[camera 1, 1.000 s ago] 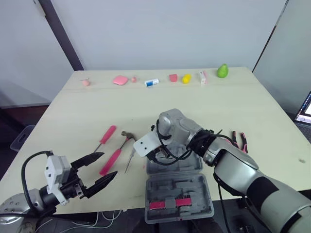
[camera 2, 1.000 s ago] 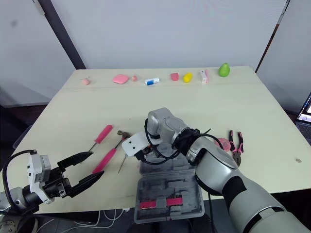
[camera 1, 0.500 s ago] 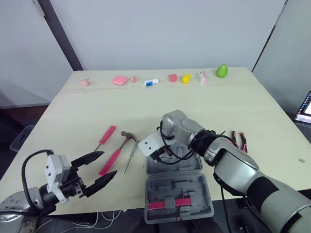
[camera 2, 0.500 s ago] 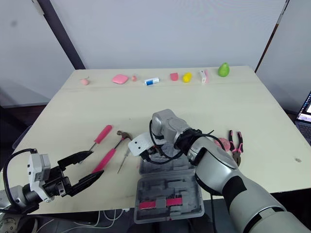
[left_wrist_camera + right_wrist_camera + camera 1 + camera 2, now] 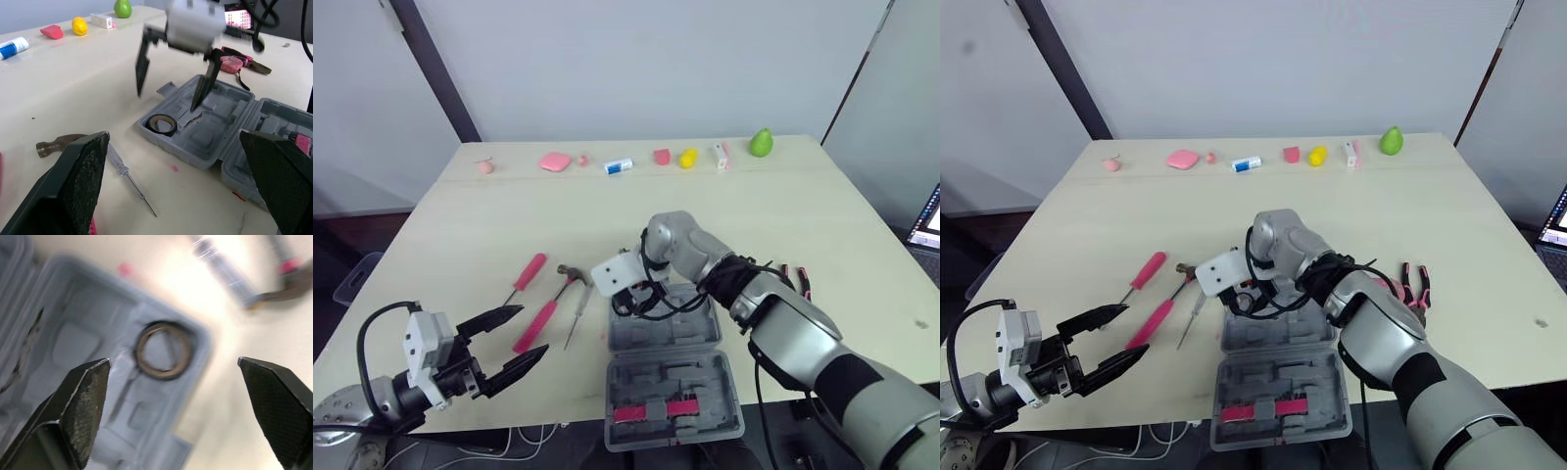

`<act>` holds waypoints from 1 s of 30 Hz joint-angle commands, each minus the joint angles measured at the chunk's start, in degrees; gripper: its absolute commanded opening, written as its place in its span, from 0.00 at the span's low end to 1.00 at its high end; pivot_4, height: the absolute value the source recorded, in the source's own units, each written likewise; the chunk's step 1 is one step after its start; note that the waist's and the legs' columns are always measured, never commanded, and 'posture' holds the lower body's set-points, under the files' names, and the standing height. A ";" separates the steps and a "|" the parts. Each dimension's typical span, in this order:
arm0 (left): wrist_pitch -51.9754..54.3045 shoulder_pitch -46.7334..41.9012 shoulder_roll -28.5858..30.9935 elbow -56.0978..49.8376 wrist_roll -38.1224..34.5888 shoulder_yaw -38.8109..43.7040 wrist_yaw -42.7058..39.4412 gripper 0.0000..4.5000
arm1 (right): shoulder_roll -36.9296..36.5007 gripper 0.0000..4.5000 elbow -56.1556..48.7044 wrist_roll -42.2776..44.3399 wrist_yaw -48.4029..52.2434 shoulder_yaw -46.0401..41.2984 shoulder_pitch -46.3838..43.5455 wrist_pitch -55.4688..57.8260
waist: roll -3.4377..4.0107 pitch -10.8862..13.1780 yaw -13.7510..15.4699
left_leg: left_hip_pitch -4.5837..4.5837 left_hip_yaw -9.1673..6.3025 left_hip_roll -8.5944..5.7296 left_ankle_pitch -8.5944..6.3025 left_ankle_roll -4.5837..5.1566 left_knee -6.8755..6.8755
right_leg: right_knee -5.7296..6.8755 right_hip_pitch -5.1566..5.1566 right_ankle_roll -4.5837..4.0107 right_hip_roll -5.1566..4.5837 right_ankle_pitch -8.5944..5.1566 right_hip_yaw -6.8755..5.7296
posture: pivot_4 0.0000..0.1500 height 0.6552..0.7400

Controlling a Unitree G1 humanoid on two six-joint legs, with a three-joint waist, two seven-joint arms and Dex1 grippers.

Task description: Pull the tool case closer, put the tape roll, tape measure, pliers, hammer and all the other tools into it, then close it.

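Right jaws spread, empty, hovering just above the open tool case [image 5: 695,333]. Tape roll [image 5: 164,131] lies in a corner pocket directly below them. Left jaws spread, empty; hammer [image 5: 545,311] just ahead of them on bench [image 5: 509,215].

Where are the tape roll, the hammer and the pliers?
tape roll [image 5: 161,131], left wrist view, outer wall of the ring
hammer [image 5: 538,323], left eye view, middle of the pink handle
pliers [image 5: 1425,282], right eye view, one handle
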 commanded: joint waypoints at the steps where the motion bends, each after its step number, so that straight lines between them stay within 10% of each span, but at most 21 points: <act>1: -0.68 -0.30 0.63 0.20 -0.03 -0.26 -0.55 1.00 | -0.51 0.75 -3.54 4.06 -2.15 -4.96 1.65 3.83 | -0.01 -0.01 0.01 | 0.00 0.00 0.00 0.00 0.00 0.00 | 0.00 0.00 0.00 0.00 0.00 0.00 | 1.00 1.00; 5: -0.56 -1.11 1.10 0.68 0.06 -0.75 -0.80 1.00 | -0.96 0.40 -5.12 7.34 -6.59 -9.34 4.77 6.30 | -0.01 -0.01 0.05 | -0.01 0.00 -0.01 0.00 0.00 0.00 | 0.00 0.00 0.00 -0.02 0.00 -0.01 | 1.00 1.00; 30: 0.82 -4.31 3.10 2.22 0.26 -2.04 -2.12 1.00 | -2.04 0.24 -16.01 16.39 -20.00 -13.57 25.96 11.76 | -0.03 -0.02 -0.03 | -0.01 -0.01 0.02 0.01 0.01 -0.01 | 0.01 0.00 0.01 0.08 0.01 0.01 | 1.00 1.00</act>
